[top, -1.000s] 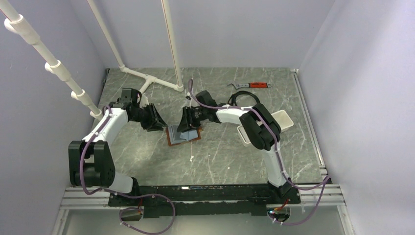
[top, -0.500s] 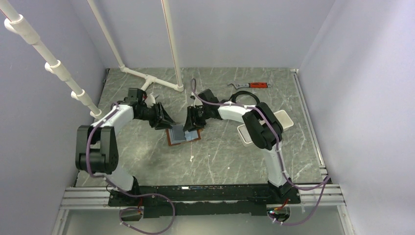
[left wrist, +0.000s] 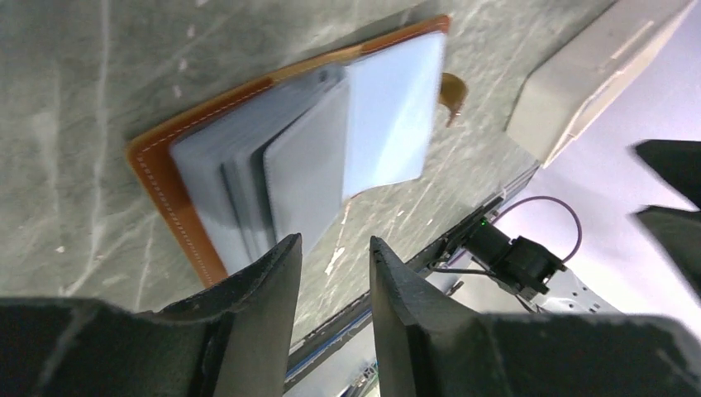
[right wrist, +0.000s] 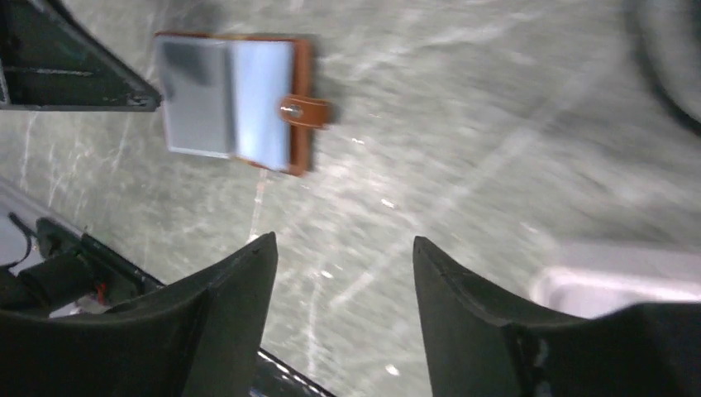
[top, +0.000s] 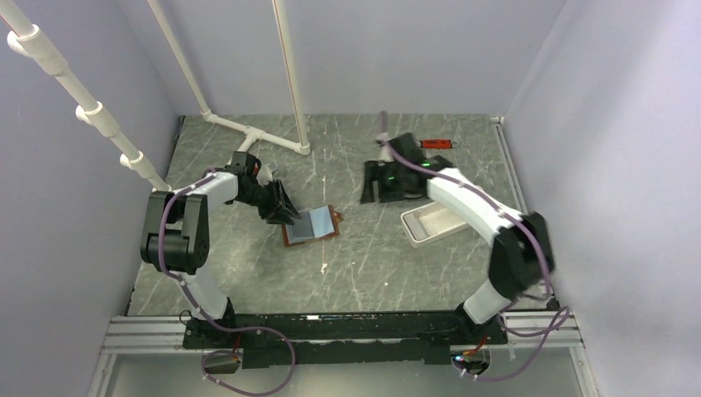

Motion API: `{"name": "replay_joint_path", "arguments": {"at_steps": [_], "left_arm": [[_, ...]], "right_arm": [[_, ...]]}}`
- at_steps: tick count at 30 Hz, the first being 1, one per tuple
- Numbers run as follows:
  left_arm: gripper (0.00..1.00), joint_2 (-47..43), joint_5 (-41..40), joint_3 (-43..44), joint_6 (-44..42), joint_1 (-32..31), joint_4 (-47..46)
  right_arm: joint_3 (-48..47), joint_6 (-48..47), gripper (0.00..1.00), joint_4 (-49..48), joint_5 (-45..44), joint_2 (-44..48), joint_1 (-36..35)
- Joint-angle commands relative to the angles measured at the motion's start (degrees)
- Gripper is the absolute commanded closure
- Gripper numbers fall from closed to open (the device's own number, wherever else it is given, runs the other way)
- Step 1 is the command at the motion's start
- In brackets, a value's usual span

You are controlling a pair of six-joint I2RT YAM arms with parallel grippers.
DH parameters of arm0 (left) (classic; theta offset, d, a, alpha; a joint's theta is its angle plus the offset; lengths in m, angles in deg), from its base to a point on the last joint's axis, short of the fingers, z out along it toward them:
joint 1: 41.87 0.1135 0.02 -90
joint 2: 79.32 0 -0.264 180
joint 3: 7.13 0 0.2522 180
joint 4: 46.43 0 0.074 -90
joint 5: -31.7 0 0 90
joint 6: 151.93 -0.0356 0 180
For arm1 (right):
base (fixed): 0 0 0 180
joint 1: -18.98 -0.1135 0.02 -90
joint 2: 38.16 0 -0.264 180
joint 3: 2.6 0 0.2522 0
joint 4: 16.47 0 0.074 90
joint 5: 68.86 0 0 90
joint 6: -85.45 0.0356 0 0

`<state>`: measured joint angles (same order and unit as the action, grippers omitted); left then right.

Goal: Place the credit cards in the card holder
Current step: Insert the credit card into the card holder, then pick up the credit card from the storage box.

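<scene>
Right now the left claw [left wrist: 335,246] is hovering with its fingers [left wrist: 264,281] slightly parted and gripping nothing, its tips just beside the left side of the brown wallet [left wrist: 157,175]. That wallet is lying open near the middle of the desk [top: 372,273], with grey card sleeves sitting in staggered layers on its inside. Toward the far edge, the right claw [right wrist: 343,244] is hanging wide open and empty, well apart from the wallet. A white tray [left wrist: 579,78] is resting nearer the right edge.
</scene>
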<state>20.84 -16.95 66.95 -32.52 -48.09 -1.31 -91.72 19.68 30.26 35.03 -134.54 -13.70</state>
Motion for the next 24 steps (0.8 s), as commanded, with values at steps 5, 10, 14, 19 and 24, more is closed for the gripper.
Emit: {"name": "replay_joint_path", "arguments": {"at_steps": [5,10,14,19,24], "left_arm": [[0.57,2.47,-8.67,1.36,-3.47,0.07,4.06],[0.56,0.62,-10.91,0.82,-3.72,-0.09,4.07],[0.53,-2.87,-11.16,-0.08,-4.44,-0.49,3.56],[0.46,-10.63,-9.53,0.13,-4.34,-3.9,1.71],[0.45,-12.37,-4.97,3.31,2.8,-12.73,-3.11]], "right_arm": [[19.02,-5.13,0.18,7.13,2.01,22.49,20.21],[27.32,-6.07,0.08,-0.55,9.19,25.81,27.45],[30.77,-5.85,0.06,-6.21,15.58,22.53,28.41],[30.61,-7.97,0.06,-10.09,14.65,18.86,28.63],[27.82,-9.77,0.09,-9.53,16.06,14.03,28.58]]}}
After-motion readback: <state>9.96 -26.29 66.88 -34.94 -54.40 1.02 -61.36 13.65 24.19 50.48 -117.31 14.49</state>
